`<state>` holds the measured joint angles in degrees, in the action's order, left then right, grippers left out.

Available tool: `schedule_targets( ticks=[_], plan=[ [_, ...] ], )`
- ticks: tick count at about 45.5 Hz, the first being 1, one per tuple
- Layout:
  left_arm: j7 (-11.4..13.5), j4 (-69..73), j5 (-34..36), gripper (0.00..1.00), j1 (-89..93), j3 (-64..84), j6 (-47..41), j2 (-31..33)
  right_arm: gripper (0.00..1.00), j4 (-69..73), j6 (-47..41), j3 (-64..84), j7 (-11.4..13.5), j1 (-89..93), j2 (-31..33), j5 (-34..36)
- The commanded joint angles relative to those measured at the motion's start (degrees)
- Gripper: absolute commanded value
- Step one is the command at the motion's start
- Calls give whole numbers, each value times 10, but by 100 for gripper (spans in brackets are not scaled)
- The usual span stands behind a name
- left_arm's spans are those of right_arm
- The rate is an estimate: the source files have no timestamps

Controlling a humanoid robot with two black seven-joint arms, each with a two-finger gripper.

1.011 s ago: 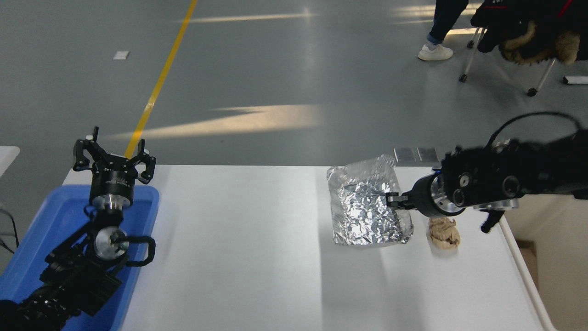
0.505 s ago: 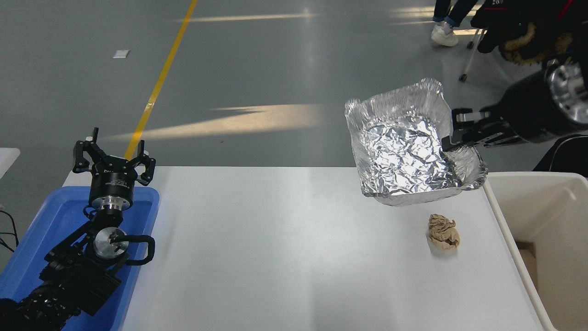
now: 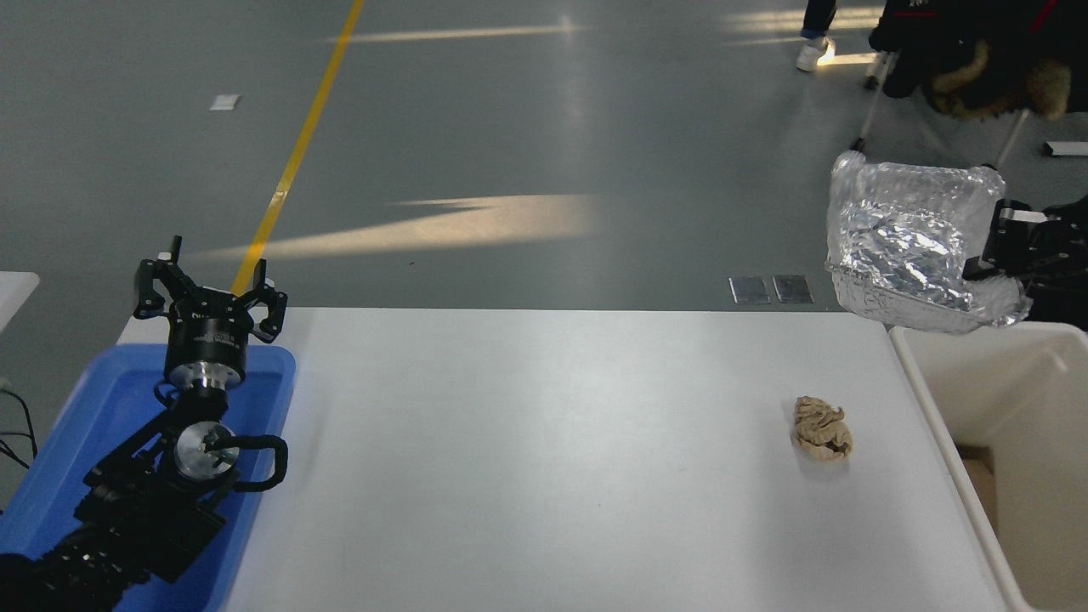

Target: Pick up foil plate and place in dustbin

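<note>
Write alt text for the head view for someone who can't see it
The right hand holds a foil plate in the air above the far rim of a cream dustbin. A crumpled paper ball lies on the white table.

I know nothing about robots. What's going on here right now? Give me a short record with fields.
Right gripper: at the picture's right edge, fingers shut on the foil plate's right rim
Foil plate: lifted off the table, tilted, above the far left rim of the dustbin
Dustbin: cream, right of the table, plate not yet inside
Left gripper: open, parked over the blue tray
Table: white, holds a crumpled paper ball
</note>
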<state>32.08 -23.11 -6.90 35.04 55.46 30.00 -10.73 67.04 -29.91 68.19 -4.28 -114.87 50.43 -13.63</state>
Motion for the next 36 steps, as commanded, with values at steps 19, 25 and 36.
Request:
schedule_targets(
  ticks=[19, 25, 36],
  plan=[
    [0, 0, 0, 99, 0, 0, 1, 0, 0, -529, 86, -408, 3, 709, -62, 104],
    [0, 0, 0, 99, 0, 0, 1, 0, 0, -676, 88, -416, 3, 814, -168, 178],
    [0, 0, 0, 99, -1, 0, 1, 0, 0, -757, 123, -416, 10, 876, -266, 222]
  ],
)
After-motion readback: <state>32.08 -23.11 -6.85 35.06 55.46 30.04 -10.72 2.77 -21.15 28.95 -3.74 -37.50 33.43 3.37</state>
